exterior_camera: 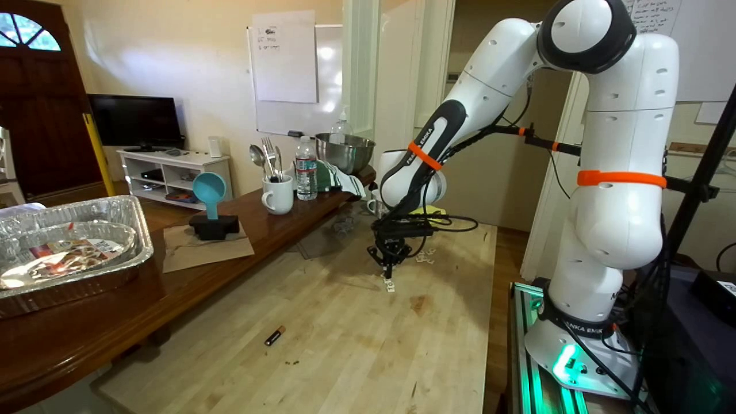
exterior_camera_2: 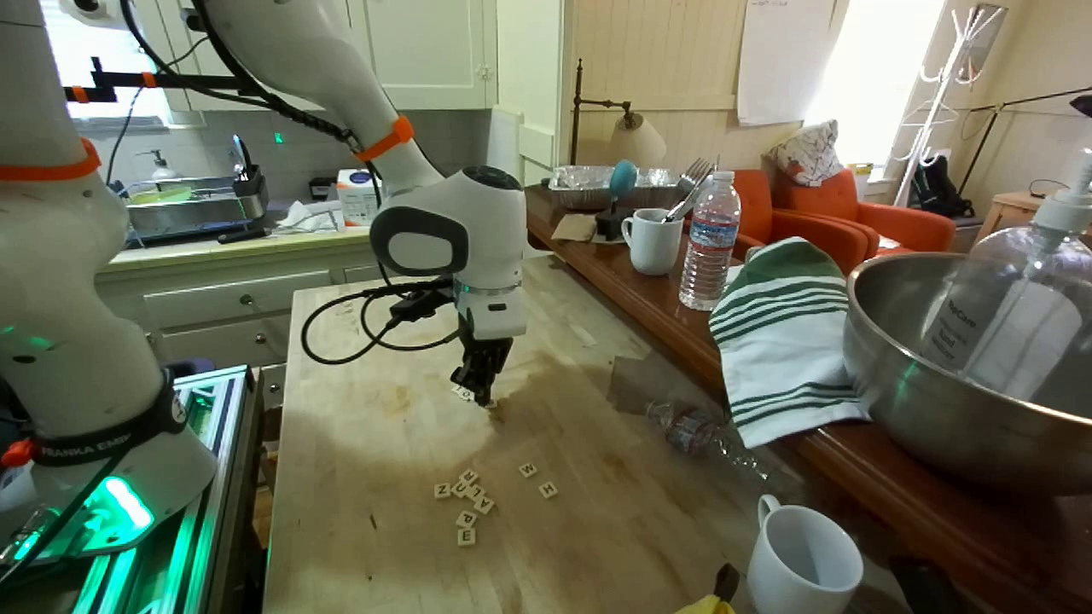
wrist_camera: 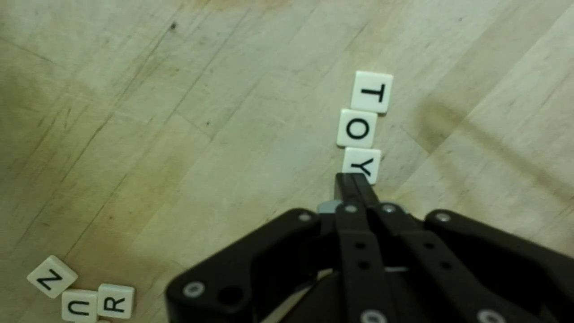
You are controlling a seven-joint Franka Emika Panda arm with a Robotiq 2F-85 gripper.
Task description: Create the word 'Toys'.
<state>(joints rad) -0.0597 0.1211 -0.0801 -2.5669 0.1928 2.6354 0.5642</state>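
Tiles T (wrist_camera: 371,92), O (wrist_camera: 357,128) and Y (wrist_camera: 362,161) are found in a stepped row on the tabletop (wrist_camera: 246,134); no S is legible. The fingers (wrist_camera: 345,187) are clenched on nothing visible, their tips partly hiding Y, contact unconfirmed. Should they be swung sideways, Y could be dragged and the row broken.

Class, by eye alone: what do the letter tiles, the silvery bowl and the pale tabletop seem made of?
Letter tiles: perhaps plastic, smooth; even, grainless cream faces.
Silvery bowl: metal, likely steel; reflective sheen.
Pale tabletop: wood, perhaps satin; grain and joined strips show.
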